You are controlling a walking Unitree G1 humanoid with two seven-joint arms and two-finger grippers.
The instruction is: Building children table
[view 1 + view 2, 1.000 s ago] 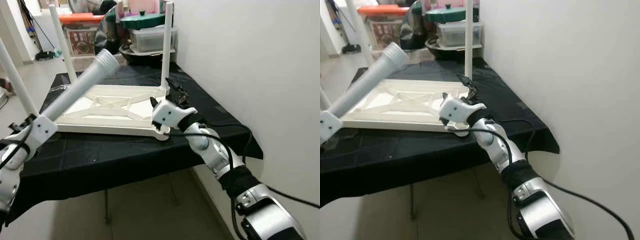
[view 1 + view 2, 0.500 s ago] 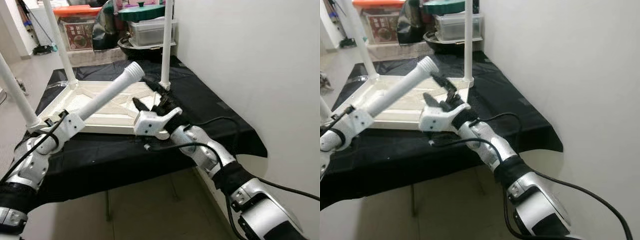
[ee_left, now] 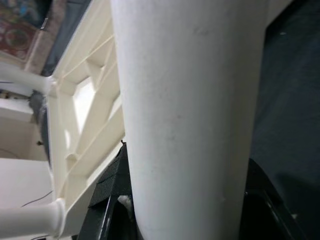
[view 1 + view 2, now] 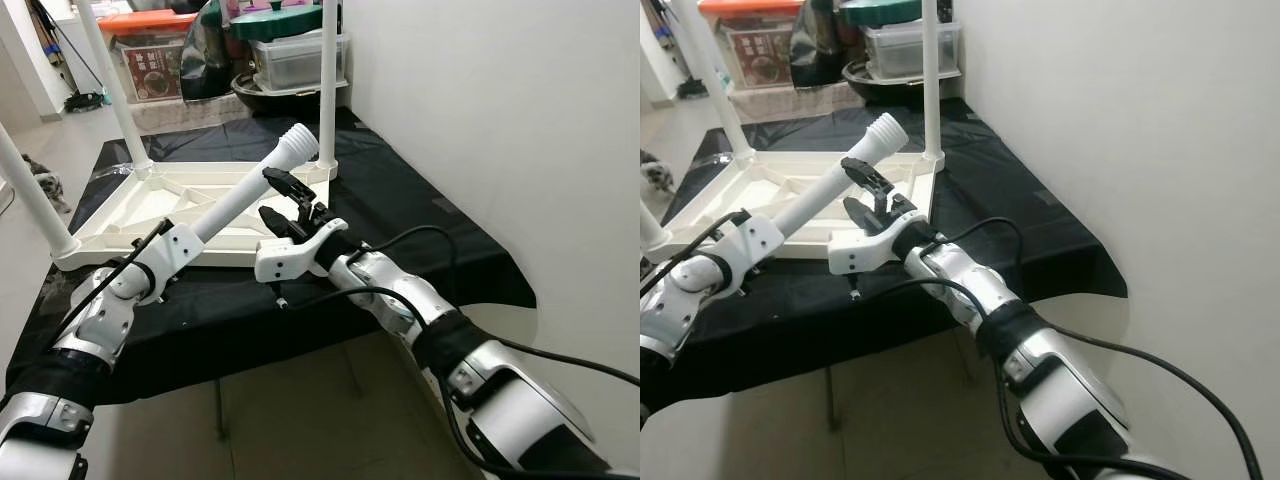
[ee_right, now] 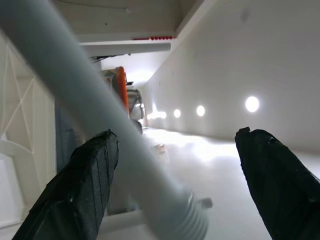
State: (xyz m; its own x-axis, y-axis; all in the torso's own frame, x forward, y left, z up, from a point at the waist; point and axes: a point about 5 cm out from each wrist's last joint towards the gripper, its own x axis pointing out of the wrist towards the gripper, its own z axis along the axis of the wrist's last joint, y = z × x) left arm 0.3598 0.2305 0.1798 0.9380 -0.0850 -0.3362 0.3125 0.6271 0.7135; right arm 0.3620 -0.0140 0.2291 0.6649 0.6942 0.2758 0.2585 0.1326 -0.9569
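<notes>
Because the last leg has to be screwed into the upturned tabletop [image 4: 190, 205], I am holding that loose leg [image 4: 245, 190] slanted above it, threaded end up and away from me, so the end can be swung round to the empty corner. My left pincer [image 4: 175, 245] is clamped on the leg's lower part; in the left wrist view the white tube [image 3: 190, 115] sits between its black fingers [image 3: 107, 195]. My right pincer [image 4: 285, 200] stands with its fingers apart just beside the upper shaft, one finger either side of it in the right wrist view, not yet touching as far as I can judge. Beyond that pincer, three fitted legs [image 4: 327, 90] stand upright from the tabletop, which lies on the black-covered table [image 4: 420, 230]. I judge the right pincer is there to take a second hold for steadier aiming.
</notes>
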